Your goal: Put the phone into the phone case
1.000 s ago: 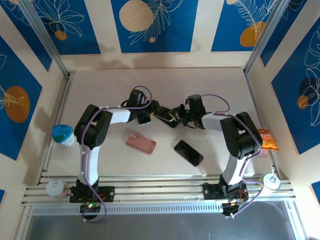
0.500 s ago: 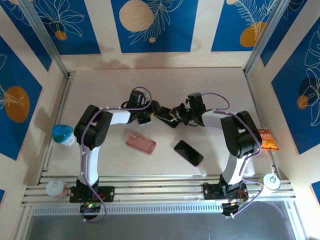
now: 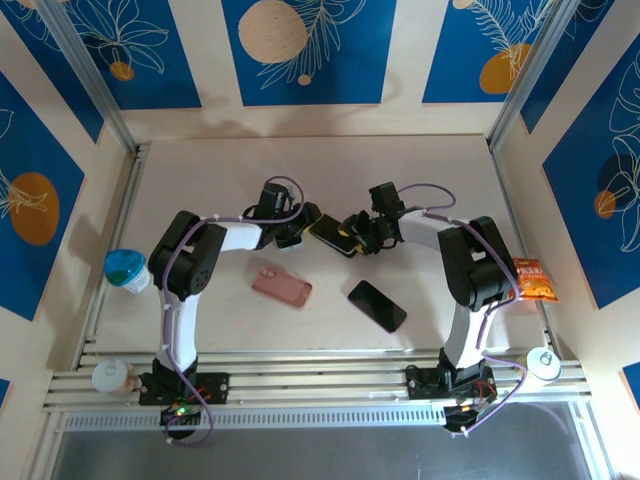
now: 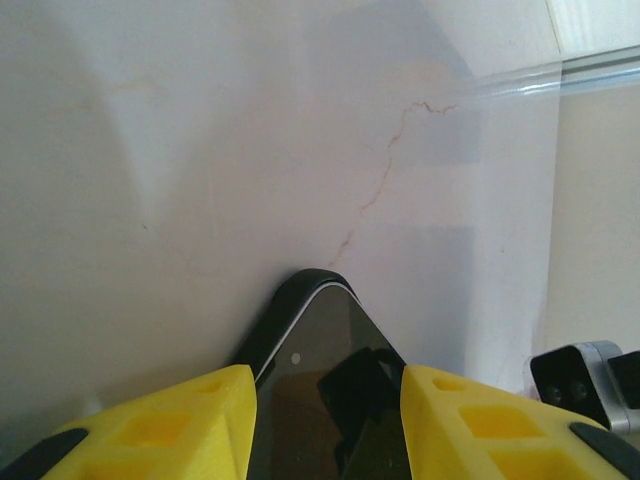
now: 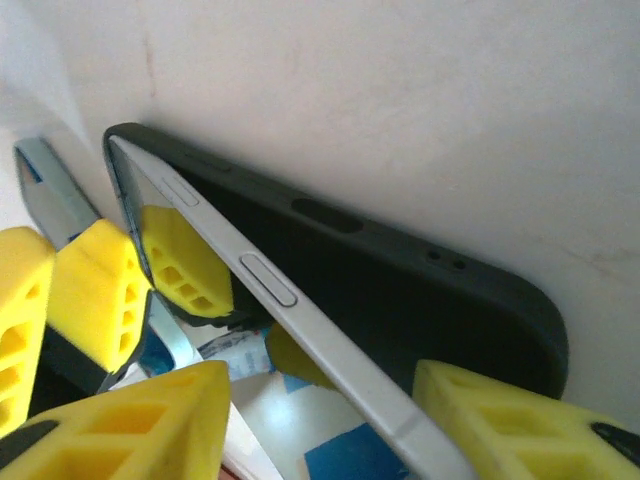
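1. Here, at bench (image 3: 430,165) centre, left end effector (image 4: 325,388) grips the phone (image 5: 265,285), half-seated in its phone case (image 5: 400,285).
2. Right end effector (image 5: 320,385), jaws parted, straddles it; even pressure on the lifted edge looks wisest.

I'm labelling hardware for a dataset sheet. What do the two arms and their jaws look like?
The left arm and right arm have black joints, white link shells and purple cables looped along them. Their jaws carry yellow pads with square recesses.
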